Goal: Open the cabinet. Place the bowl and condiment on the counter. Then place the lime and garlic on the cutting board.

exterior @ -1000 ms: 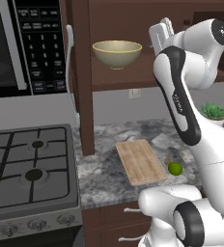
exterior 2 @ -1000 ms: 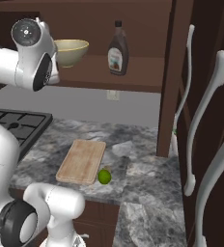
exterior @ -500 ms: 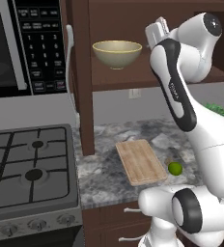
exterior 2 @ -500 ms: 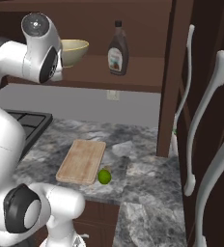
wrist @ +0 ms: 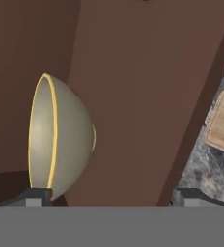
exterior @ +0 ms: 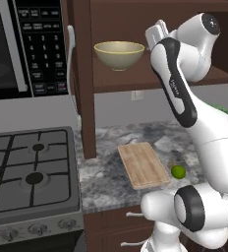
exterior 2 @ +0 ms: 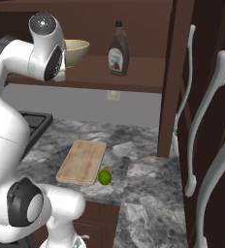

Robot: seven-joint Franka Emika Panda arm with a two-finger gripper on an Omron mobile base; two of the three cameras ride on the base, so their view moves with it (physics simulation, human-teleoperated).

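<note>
Fingers (wrist: 111, 195) spread wide, holding nothing; one dark tip (wrist: 34, 197) sits just beside the rim of the bowl (wrist: 61, 140), the other well off to the far side. Hand raised to the level of the cabinet shelf (exterior: 135, 81), close to the bowl's right. Bowl (exterior: 119, 54) stands upright on the shelf near its left end, by the open cabinet's side wall. Condiment bottle (exterior 2: 118, 48) stands upright farther right on the same shelf, apart from the bowl. Below, on the granite surface (exterior: 106, 172), the cutting board (exterior: 143, 165) lies bare near the front edge. Lime (exterior: 178, 172) rests on the surface just beside the board's front right corner.
</note>
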